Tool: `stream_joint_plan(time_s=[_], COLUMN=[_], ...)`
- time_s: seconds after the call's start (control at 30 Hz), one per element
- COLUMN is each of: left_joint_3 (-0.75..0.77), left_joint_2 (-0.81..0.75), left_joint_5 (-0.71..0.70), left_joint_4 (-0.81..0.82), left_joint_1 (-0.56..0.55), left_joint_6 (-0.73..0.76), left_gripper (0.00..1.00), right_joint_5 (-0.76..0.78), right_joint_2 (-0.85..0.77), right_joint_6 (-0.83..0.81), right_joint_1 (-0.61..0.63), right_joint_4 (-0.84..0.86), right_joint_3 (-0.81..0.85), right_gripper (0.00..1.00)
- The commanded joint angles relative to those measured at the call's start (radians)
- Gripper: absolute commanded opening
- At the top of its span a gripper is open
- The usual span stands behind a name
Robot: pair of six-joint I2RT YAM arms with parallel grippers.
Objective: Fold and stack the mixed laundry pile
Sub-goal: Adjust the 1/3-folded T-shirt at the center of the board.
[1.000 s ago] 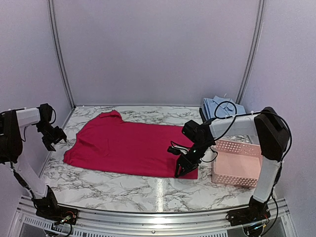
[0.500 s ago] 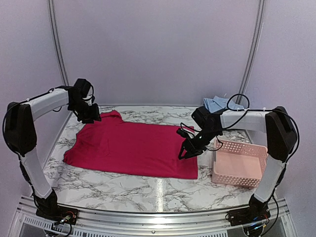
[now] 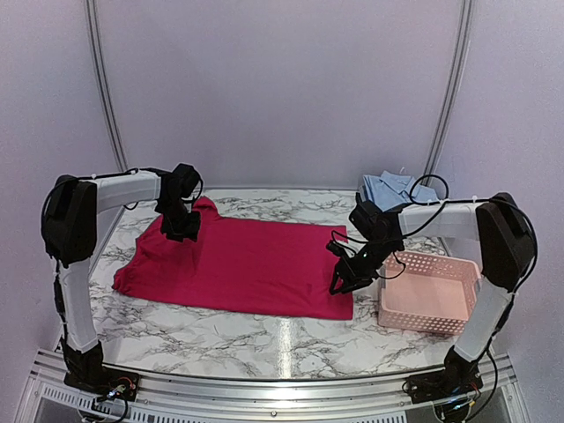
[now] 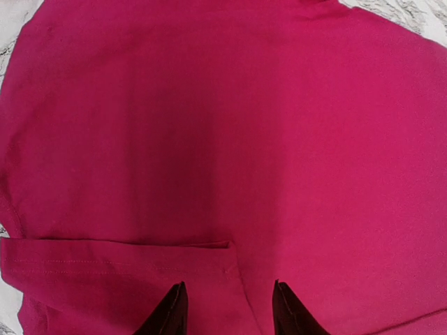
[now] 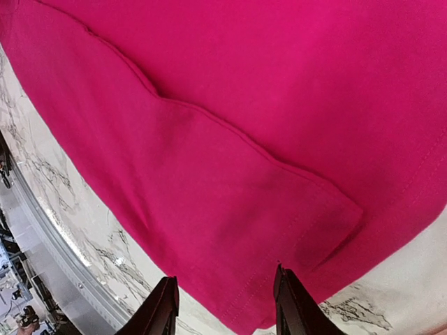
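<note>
- Marble worktop [image 3: 220,339] across the lower half of the top view, arm bases at its near edge.
- Pink lattice basket [image 3: 423,319] at lower right of the worktop, just beside the right edge of the cloth.
- Red garment [image 3: 247,264] spread flat over the middle of the worktop, from centre left to just short of the basket, near edge running slightly down toward the right.
- Right end effector [image 3: 342,280] over the garment's near right corner, close beside the basket, pointed down at the cloth.
- In the right wrist view: both dark tips at the bottom of the frame, spread apart, nothing clamped between them; beneath them a folded-over flap of red cloth with a stitched hem; bare marble at lower left and lower right.
- Cannot tell whether those tips touch the cloth.
- Left end effector [image 3: 181,229] over the garment's far left part, centre left of the top view, arm reaching in from the left.
- In the left wrist view: two tips at the bottom edge, likewise apart and holding nothing; red cloth filling almost the whole frame, a hemmed fold lying across at lower left, slivers of marble at the upper corners.
- Light blue shirt [image 3: 392,188] folded at the far right of the worktop, behind the basket, well apart from the red garment.
</note>
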Motion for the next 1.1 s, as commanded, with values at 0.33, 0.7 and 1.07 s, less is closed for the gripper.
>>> stream_joint_plan(time_s=[0.33,0.7,1.07], left_joint_3=[0.034,0.038,0.044], left_joint_2=[0.111,0.118,0.098], left_joint_5=[-0.131,-0.185,-0.173], left_joint_4=[-0.05,-0.05,-0.041], left_joint_1=[-0.034,-0.041,-0.044], left_joint_6=[0.023,0.028,0.034], left_gripper=[0.41,0.29,0.0], right_joint_5=[0.031,0.036,0.038], right_joint_2=[-0.043,-0.044,-0.055], right_joint_6=[0.02,0.024,0.028], right_joint_1=[-0.017,-0.016,-0.017], right_joint_4=[0.016,0.012,0.015], right_joint_3=[-0.028,-0.038,-0.05], right_gripper=[0.42,0.42,0.42])
